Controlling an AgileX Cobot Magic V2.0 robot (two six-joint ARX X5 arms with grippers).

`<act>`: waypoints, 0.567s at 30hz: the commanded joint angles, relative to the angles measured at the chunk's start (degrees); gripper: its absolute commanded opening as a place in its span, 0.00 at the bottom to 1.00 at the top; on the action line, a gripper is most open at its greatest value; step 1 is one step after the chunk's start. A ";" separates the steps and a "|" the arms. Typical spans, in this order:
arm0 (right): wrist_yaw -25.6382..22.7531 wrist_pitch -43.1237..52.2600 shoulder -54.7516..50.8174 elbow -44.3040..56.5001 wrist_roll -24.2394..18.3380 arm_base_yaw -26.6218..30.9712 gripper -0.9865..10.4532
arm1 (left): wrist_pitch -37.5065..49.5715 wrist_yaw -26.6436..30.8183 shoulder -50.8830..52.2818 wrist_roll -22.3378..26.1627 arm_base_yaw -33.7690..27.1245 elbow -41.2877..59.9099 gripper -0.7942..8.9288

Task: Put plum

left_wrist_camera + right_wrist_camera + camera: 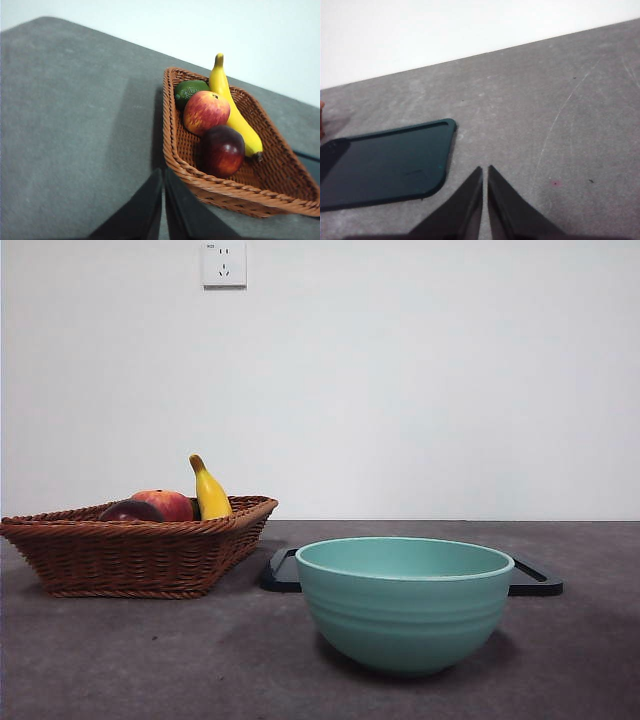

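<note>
The plum (223, 150), dark maroon and glossy, lies in the brown wicker basket (175, 150) beside a red-orange peach-like fruit (205, 112), a yellow banana (231, 108) and a green fruit (188, 92). From the front the plum (130, 511) just shows over the basket rim (140, 550) at the left. My left gripper (163, 172) is shut, hovering above the table just outside the basket's near wall. My right gripper (484, 170) is shut over bare table, beside the dark tray (385, 162). Neither gripper shows in the front view.
A teal bowl (404, 600) stands near the front, right of centre. Behind it lies the flat dark tray (535, 580). A white wall with a socket (224, 262) closes the back of the grey table.
</note>
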State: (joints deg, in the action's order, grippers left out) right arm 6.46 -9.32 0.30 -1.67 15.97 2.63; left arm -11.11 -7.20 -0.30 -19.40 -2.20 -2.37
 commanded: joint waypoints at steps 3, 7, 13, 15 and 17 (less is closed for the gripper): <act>0.15 -1.29 -0.02 -5.57 2.73 -0.02 0.09 | -2.56 0.09 -0.20 -4.74 -0.04 -4.04 0.09; 0.15 -2.45 0.83 -10.38 2.71 -0.02 0.09 | -5.38 -0.11 -1.81 -4.68 -0.04 -8.61 0.09; 1.77 -6.69 5.55 -19.41 1.64 -0.02 0.09 | -8.90 -3.80 -7.91 -1.75 -0.04 -17.68 0.09; 4.07 -8.74 8.22 -22.99 -0.07 -0.02 0.09 | -11.37 -5.64 -10.84 0.63 -0.04 -21.11 0.09; 6.84 -11.28 11.43 -26.86 -1.77 -0.04 0.09 | -14.27 -8.33 -14.36 3.43 -0.04 -25.00 0.09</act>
State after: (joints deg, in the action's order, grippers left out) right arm 12.14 -20.01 10.26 -26.63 16.36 2.63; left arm -24.75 -14.35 -13.15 -19.86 -2.20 -25.28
